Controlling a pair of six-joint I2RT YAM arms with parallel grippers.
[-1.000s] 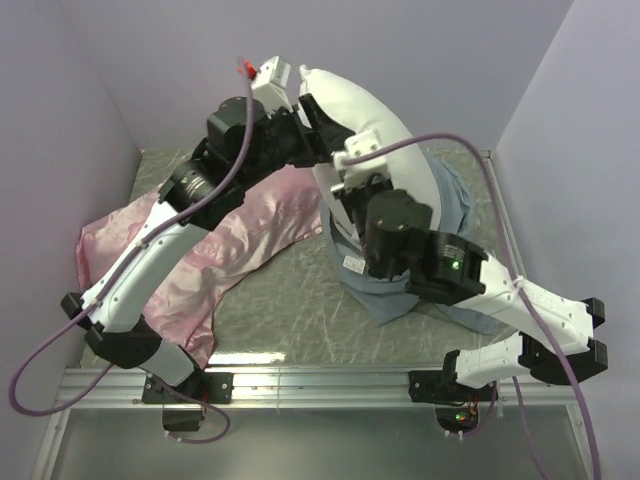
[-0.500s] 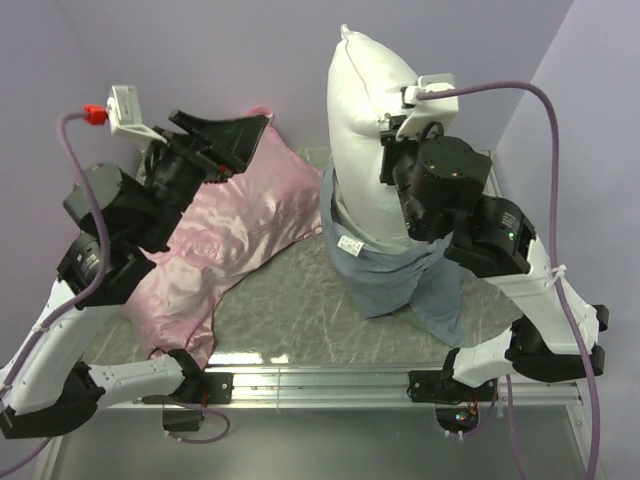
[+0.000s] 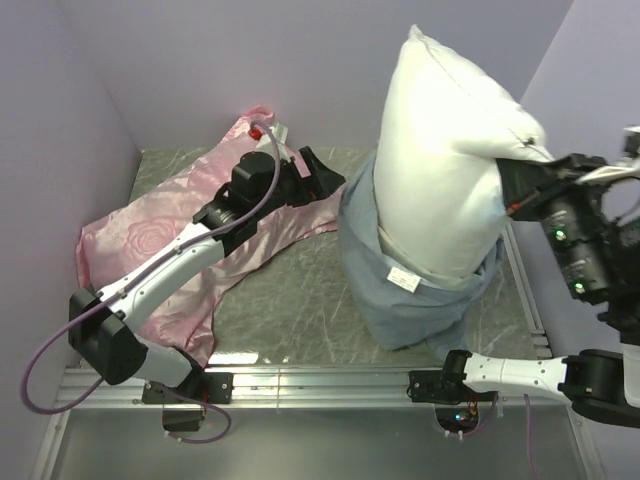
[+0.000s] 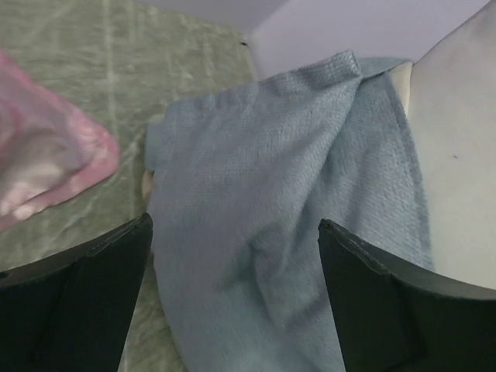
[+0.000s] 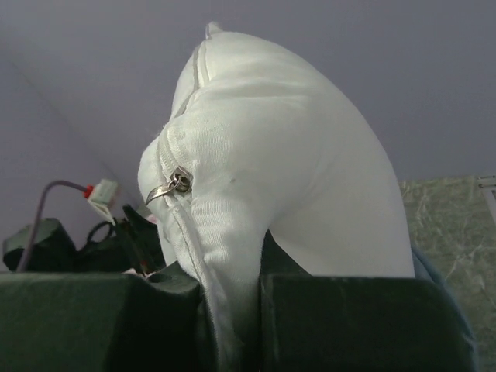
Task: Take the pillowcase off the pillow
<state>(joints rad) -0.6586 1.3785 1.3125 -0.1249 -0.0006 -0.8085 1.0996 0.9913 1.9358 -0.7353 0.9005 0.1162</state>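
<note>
At the near edge, an aluminium rail carries both arm bases. Just beyond it lies the green-grey marbled tabletop.

The pillowcase sits on the tabletop right of centre, with its grey-blue side showing. It is slumped in folds around the lower end of the pillow, and only that bottom part of the pillow is covered. A small white tag shows on the pillowcase just below the cloth's bunched rim.

The pillow stands on end, plump and plain white. Most of its length rises bare out of the pillowcase, with its top corner high against the back wall.

The right gripper is at the pillow's upper right edge. In the right wrist view, this gripper is closed tight on a pinched fold of the white fabric. A metal zipper pull hangs from the seam just left of the pinch.

Farther back and left, the left gripper is well above the edge of the pink satin pillow, just beside the pillowcase's left side. In the left wrist view, this gripper has its jaws spread wide and grips nothing. The grey-blue cloth fills the space ahead of it; I cannot tell whether it touches the cloth.

The pink satin pillow sprawls across the left of the tabletop towards the back corner.
</note>
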